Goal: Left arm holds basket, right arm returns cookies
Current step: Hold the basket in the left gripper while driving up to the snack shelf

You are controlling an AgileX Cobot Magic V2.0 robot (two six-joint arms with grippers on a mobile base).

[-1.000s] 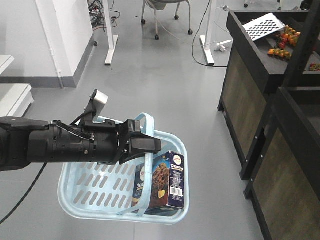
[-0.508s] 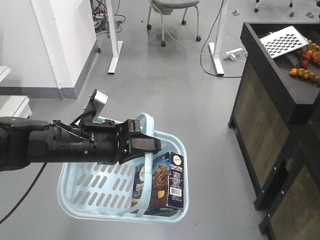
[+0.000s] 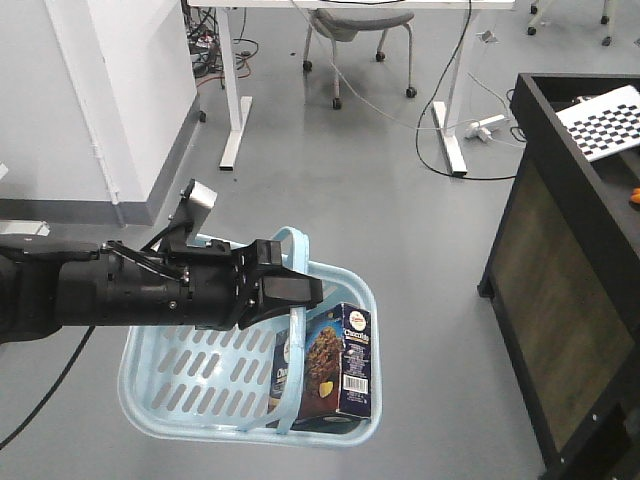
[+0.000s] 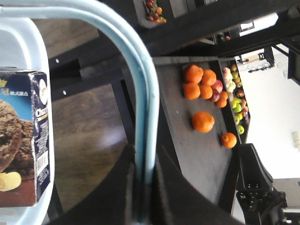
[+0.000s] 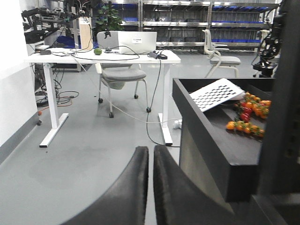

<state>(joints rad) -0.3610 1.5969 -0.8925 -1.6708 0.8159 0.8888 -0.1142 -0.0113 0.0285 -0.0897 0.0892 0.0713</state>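
Front view: against half a second ago, the black stand [image 3: 560, 290] sits farther right in the frame. Its fruit is nearly gone from view, and more of the chair [image 3: 355, 22] shows at the top. The left arm [image 3: 130, 292], basket [image 3: 150, 395] and cookies [image 3: 335, 365] keep the same places. The left gripper [image 3: 292, 291] is clamped on a basket handle and the basket hangs from it above the grey floor. The cookies stand on end in the basket's right end, against the far-right wall. Their long axis runs up and down, the top tipped slightly right. The cookie-photo face is turned left toward the basket's middle, the barcode panel to the right.

Left wrist view: the left gripper [image 4: 143, 166] pinches the pale blue handle, which rises between the two dark fingers [image 4: 117, 192] and curves off to the upper left. The cookies [image 4: 23, 140] show at the left edge inside the basket [image 4: 18, 44], partly cut off. Oranges [image 4: 202, 121] lie on a dark shelf beyond.

Right wrist view: the right gripper [image 5: 151, 157] holds nothing, its fingers [image 5: 138, 187] drawn together with only a thin slit between them. Ahead are a white desk [image 5: 103, 57], the chair [image 5: 123, 74] and the black stand [image 5: 211, 140] with a checkerboard [image 5: 218, 93] on it.
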